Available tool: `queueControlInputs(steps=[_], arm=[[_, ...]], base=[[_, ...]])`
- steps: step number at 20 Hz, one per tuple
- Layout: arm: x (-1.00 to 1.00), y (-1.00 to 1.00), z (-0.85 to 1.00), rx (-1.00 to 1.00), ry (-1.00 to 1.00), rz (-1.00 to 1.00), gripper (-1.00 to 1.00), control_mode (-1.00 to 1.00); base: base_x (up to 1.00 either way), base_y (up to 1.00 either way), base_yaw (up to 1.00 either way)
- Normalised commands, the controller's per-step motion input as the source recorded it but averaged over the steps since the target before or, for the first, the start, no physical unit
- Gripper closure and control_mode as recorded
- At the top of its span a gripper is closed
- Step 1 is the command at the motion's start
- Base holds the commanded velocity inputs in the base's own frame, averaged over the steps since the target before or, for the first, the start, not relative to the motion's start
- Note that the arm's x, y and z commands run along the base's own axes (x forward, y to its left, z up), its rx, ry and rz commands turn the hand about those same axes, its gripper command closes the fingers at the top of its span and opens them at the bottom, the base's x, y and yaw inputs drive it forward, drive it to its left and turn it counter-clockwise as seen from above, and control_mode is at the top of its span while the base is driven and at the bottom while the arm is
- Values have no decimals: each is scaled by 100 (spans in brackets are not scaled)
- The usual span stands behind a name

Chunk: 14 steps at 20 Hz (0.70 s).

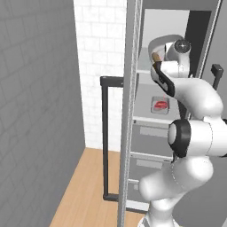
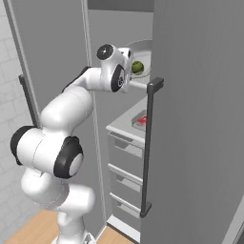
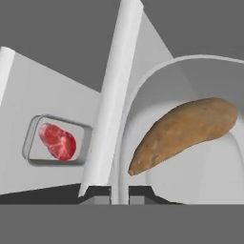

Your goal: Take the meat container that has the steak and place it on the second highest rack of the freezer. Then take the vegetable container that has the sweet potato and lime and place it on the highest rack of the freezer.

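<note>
Pincer (image 3: 119, 191) is clamped narrow on the near rim of the vegetable container (image 3: 190, 71), holding it at the level of the highest rack (image 1: 144, 71) inside the freezer (image 2: 200, 119). Whether the bowl's base rests on the rack yet, I can't tell. Sweet potato (image 3: 183, 133) lies diagonally across the bowl, just past the pincer tips; lime (image 2: 137, 67) sits beside it. Steak (image 1: 161, 105) in its tray is already on the rack below, near the front edge. Next, judged: settle the bowl fully on, then let go.
</note>
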Motion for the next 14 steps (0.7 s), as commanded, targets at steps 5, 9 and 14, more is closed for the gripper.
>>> queueControlInputs(steps=[5, 9, 14], arm=[[45, -18, -22, 0, 5, 0, 100, -100], [34, -19, -34, 0, 5, 0, 100, -100], [32, -16, -27, 0, 3, 0, 100, -100]], base=[[0, 0, 0], [0, 0, 0], [0, 0, 0]])
